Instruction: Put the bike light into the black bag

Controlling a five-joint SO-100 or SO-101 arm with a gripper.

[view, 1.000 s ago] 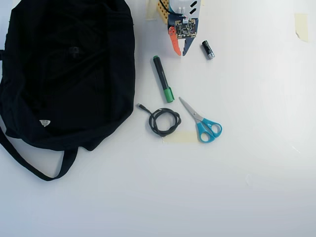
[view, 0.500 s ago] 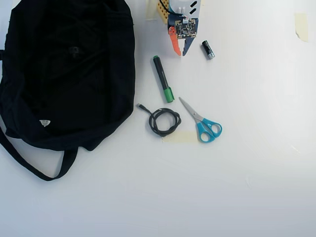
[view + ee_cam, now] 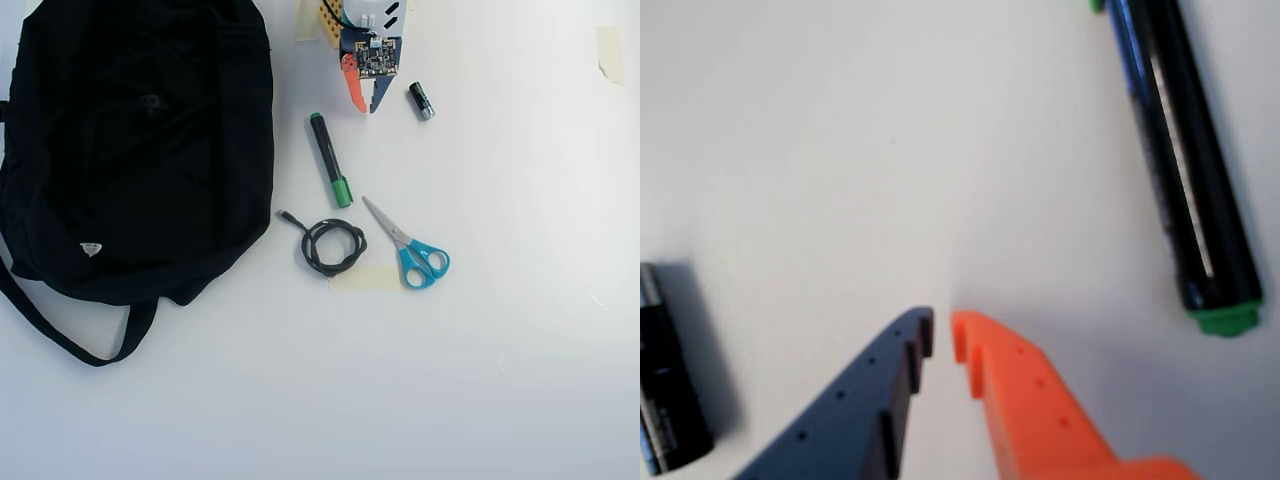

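In the overhead view a faint dark lump on the black bag [image 3: 60, 200], toward 10 o'clock, is probably the bike light [image 3: 150, 103] - hard to make out. It is likely light, stiff and smooth, best pinched across its blocky head. The gripper [image 3: 366, 106], at 12 o'clock, is nearly closed - empty above the bare table [image 3: 840, 150].
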